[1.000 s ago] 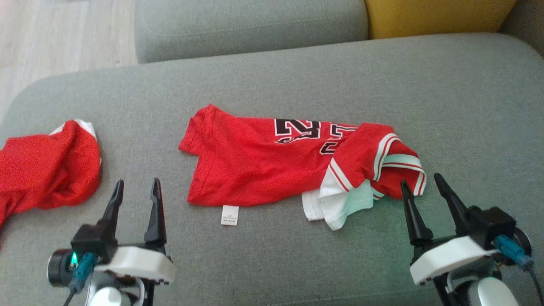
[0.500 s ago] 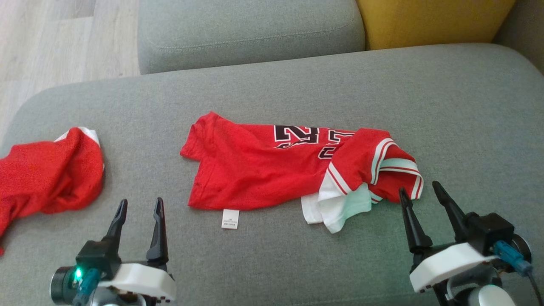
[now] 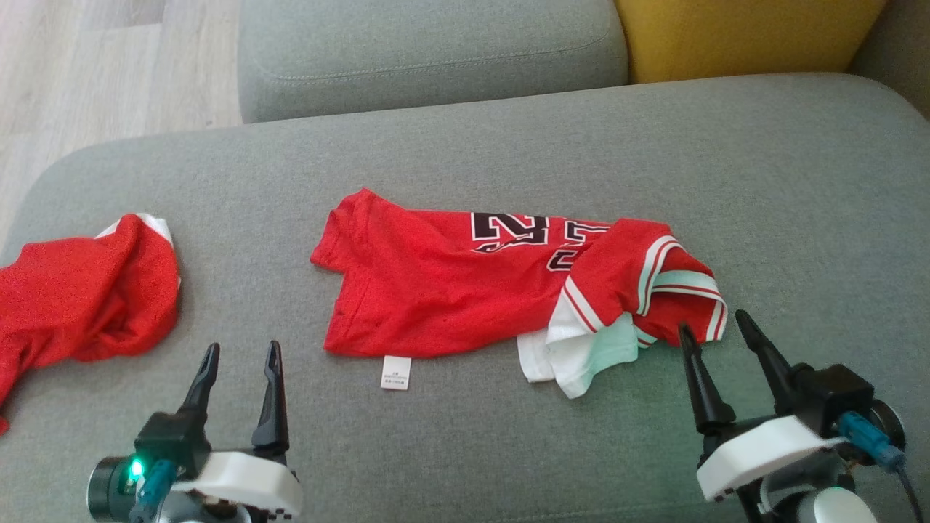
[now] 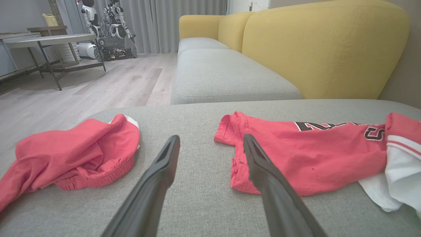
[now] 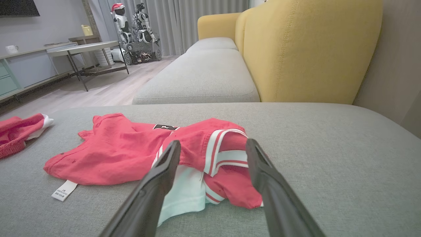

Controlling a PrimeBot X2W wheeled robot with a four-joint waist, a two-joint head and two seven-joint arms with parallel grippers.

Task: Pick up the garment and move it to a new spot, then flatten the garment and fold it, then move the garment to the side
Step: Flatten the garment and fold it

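The jersey (image 3: 436,290) is bright red, with black block lettering edged in white, and at its bunched end there is red-and-white striped trim beside pale mint and white cloth. Its small label (image 3: 396,372) is white. The other garment (image 3: 87,298) is the same red with a white edge. The sofa seat (image 3: 508,138) is grey-green, the backrest (image 3: 741,36) mustard yellow, the floor (image 3: 109,65) pale wood. The left gripper (image 3: 242,350) and right gripper (image 3: 712,319) are black over white.

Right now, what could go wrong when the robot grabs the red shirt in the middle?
1. The shirt is bunched at its right end over white cloth, so the open right gripper may pinch just one layer and lift it twisted.
2. The open left gripper points between the shirt and another red garment, so it might drift to the wrong one.
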